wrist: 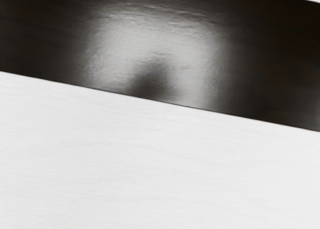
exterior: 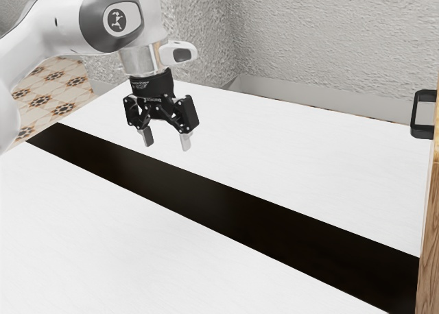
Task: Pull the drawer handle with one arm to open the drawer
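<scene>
A black drawer handle [exterior: 423, 114] juts out at the exterior view's right edge, fixed to a wooden cabinet front [exterior: 430, 225] that runs down that edge. My gripper [exterior: 165, 138] hangs open over the white table at the upper left, fingers pointing down with nothing between them, far to the left of the handle. It hovers just above the far border of a black stripe [exterior: 226, 208] that crosses the tabletop. Under my hand the wrist view has that glossy black stripe [wrist: 150, 44] beside the white table surface [wrist: 150, 169].
The white table [exterior: 309, 149] stretches between my gripper and the handle with nothing standing on it. A rough grey wall [exterior: 329, 33] closes the back. Patterned floor tiles [exterior: 48, 94] appear behind my arm at the left.
</scene>
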